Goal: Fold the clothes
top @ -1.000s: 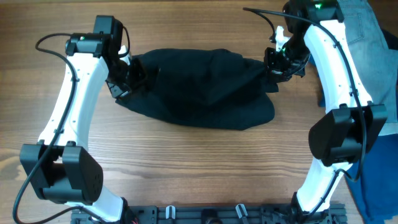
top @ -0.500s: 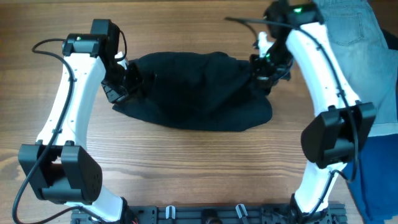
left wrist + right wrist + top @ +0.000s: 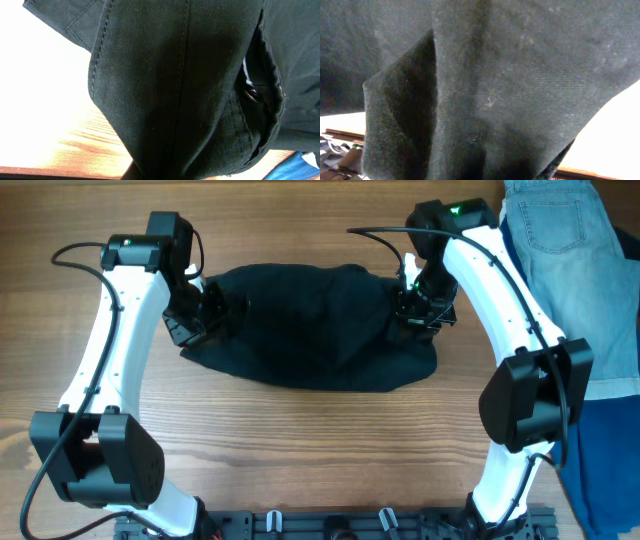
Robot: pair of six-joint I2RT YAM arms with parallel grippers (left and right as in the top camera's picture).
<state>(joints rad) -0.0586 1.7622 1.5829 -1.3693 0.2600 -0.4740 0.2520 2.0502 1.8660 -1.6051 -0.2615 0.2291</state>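
The black clothes lie bunched across the middle of the wooden table, lifted at both ends. My left gripper is shut on the garment's left end, and my right gripper is opening at its right end. In the left wrist view the black fabric fills the frame, with seams and a button showing, and hides the fingers. In the right wrist view dark folds of the clothes hang right in front of the camera and hide the fingers.
A light blue denim garment lies at the back right. A dark blue cloth lies at the right edge below it. The arm bases stand along the front edge of the table.
My right gripper has moved left and slightly forward with the garment's right end, bunching the cloth narrower. The left gripper has shifted only slightly toward the front.
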